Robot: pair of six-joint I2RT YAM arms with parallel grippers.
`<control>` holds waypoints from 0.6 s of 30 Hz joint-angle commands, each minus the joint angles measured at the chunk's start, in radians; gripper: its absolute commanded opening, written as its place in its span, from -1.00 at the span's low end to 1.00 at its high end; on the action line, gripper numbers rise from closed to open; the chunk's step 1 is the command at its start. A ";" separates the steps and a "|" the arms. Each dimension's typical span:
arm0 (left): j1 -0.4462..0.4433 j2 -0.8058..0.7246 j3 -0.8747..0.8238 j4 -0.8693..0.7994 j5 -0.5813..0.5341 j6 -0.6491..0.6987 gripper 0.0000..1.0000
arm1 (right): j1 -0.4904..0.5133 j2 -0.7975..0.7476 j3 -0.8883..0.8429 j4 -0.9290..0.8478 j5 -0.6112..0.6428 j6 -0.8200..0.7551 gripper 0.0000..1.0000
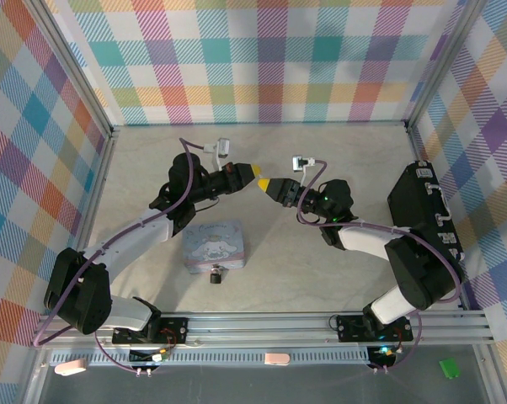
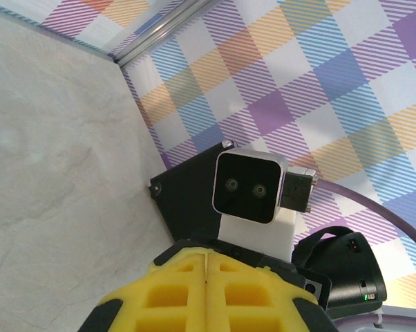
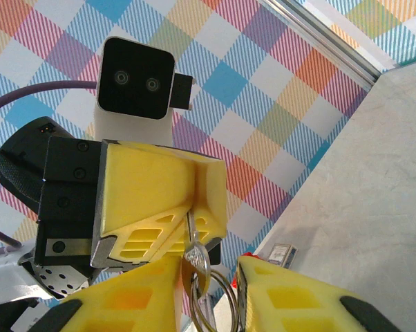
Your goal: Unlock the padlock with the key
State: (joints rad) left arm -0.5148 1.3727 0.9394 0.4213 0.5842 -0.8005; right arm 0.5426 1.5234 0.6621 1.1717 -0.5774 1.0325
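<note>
Top external, working out from the arm bases.

- The padlock (image 1: pixel 216 274) lies on the tabletop (image 1: pixel 312 273), at the near edge of a pale blue tin box (image 1: pixel 213 242). Whether it is fastened to the box is too small to tell.
- Beyond the box, both arms reach inward. The left claw (image 1: pixel 255 174) and right claw (image 1: pixel 269 184) meet tip to tip above the middle of the tabletop.

Right wrist view, same meeting point:
- The left claw's yellow fingers are pressed together, pinching one end of the key (image 3: pixel 193 254).
- The key's long axis runs along the line between the two claws, with its free end toward the right claw.
- A key ring (image 3: pixel 220 294) hangs off that free end.
- The right claw's fingers (image 3: pixel 135 297) are spread, one on each side of the key and ring, and neither visibly touches them.

Judgement:
- This looks like a handover or regrasp, with the lock untouched.
- From the claws the padlock lies down and toward the near left, well apart, at the middle of the box's near edge.
- Whichever claw carries the key has to travel back over the box, and the left arm has the shorter path.
</note>
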 commanded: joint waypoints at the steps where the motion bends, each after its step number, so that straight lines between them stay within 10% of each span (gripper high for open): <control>1: -0.010 -0.009 -0.014 0.037 0.001 -0.005 -1.00 | 0.005 -0.006 0.022 0.051 -0.009 0.001 -0.51; 18: -0.010 -0.032 -0.040 0.036 -0.051 -0.006 -1.00 | 0.000 0.021 0.039 0.128 0.005 0.087 -0.65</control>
State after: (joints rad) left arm -0.5152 1.3659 0.9184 0.4255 0.5556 -0.8005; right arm 0.5423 1.5433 0.6624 1.2186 -0.5690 1.1007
